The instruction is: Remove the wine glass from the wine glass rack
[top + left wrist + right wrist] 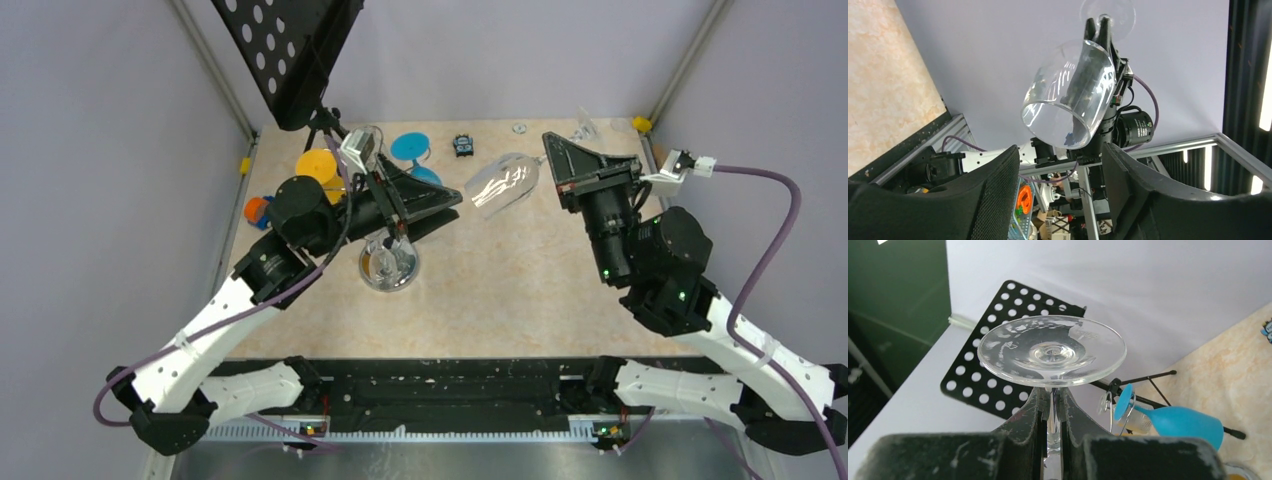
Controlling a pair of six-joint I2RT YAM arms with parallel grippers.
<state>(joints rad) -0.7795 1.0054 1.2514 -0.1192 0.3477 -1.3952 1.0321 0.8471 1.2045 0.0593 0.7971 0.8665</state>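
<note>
The clear wine glass (pixel 503 183) hangs in the air over the middle of the bench (pixel 520 290). It is apart from the wine glass rack (pixel 388 268) on its left and lies nearly sideways, bowl toward the left arm. It looks light, rigid, slick and easily broken, so the thin stem just under the foot is the sensible hold. The right fingers (pixel 1035 412) are pinched tight on that stem. The left fingers (pixel 993 190) stand spread wide, gripping nothing.
</note>
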